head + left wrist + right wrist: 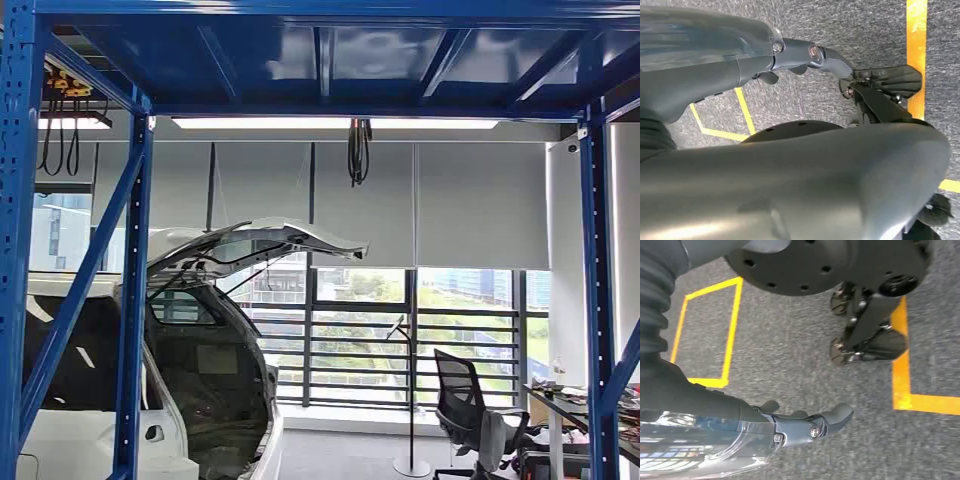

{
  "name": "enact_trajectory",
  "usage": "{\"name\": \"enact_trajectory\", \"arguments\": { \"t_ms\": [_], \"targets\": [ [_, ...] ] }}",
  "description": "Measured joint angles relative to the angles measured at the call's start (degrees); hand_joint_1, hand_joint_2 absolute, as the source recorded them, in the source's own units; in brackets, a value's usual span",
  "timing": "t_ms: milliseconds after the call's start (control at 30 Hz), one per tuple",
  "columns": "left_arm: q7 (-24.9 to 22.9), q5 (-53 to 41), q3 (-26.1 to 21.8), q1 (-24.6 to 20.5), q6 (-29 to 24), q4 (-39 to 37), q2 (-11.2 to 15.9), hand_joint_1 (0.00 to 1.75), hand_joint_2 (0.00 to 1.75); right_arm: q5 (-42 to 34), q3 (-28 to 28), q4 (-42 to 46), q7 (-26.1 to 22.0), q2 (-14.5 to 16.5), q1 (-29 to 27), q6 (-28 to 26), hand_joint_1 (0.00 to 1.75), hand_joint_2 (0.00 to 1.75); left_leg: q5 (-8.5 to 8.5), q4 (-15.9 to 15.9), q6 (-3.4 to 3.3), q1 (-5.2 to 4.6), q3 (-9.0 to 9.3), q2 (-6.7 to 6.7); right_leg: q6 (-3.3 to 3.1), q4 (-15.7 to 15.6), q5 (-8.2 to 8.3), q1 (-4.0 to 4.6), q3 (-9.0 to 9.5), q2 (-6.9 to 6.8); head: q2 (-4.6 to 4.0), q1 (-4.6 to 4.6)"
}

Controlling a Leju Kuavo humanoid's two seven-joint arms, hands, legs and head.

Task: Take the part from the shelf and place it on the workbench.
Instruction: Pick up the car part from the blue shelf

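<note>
The blue steel shelf frame (136,300) stands right in front of me in the head view, with its upper deck (332,50) overhead. My left hand (806,55) hangs beside my body above grey carpet, its thumb stretched out and nothing in it. Over the same carpet hangs my right hand (810,427), fingers loosely extended and holding nothing.
Behind the frame at the left is a white car (204,400) with its tailgate raised. An office chair (472,415) and a thin floor stand (411,400) are at the right, beside a cluttered table (581,405). Yellow tape lines (730,330) mark the carpet.
</note>
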State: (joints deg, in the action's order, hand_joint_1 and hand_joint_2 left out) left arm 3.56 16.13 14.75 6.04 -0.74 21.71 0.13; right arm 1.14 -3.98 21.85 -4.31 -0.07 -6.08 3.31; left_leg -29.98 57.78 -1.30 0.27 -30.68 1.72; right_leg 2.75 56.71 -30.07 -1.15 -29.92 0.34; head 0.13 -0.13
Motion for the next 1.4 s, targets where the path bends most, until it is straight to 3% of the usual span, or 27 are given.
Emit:
{"name": "enact_trajectory", "arguments": {
  "t_ms": [300,800,1067,1200,1400],
  "targets": [
    [2.7,11.5,9.2,-1.8,-0.5,-2.1,0.0,0.0,0.0,0.9,-1.9,5.4,-5.5,0.0,1.3,4.2,0.0,0.0,0.0,0.0,0.0,0.0,0.0,0.0,0.0,0.0,0.01,0.0,0.03,0.0,0.0,0.0],
    [5.4,28.3,23.7,-4.5,-1.9,-5.4,0.1,0.0,0.0,0.5,-1.0,27.3,-12.4,-3.8,9.5,11.3,0.0,0.0,0.07,0.0,-0.02,-0.01,0.01,0.01,-0.02,0.0,0.1,-0.01,0.04,-0.01,0.0,0.0],
    [5.6,30.9,25.7,-4.9,-2.2,-5.8,0.3,0.0,0.0,0.1,-0.6,31.2,-13.3,-5.0,11.0,12.2,0.0,0.0,0.07,0.0,-0.02,-0.01,0.01,0.01,-0.02,0.0,0.1,0.0,0.03,0.0,0.0,0.0],
    [5.8,38.4,31.1,-5.6,-3.2,-7.5,1.3,0.0,0.0,-0.8,0.4,42.4,-16.0,-8.5,14.8,15.1,0.0,0.0,0.07,0.0,-0.02,-0.01,-0.02,0.01,-0.02,0.0,0.1,0.0,0.01,-0.02,0.0,0.0],
    [5.8,45.8,36.0,-6.6,-4.5,-9.4,2.7,0.0,0.0,-1.5,2.0,53.6,-18.9,-11.5,17.9,18.0,0.0,0.0,0.22,0.3,-0.43,-0.38,-0.33,0.04,0.61,-0.2,0.51,-0.39,-0.25,-0.05,0.0,0.02]
  ]
}}
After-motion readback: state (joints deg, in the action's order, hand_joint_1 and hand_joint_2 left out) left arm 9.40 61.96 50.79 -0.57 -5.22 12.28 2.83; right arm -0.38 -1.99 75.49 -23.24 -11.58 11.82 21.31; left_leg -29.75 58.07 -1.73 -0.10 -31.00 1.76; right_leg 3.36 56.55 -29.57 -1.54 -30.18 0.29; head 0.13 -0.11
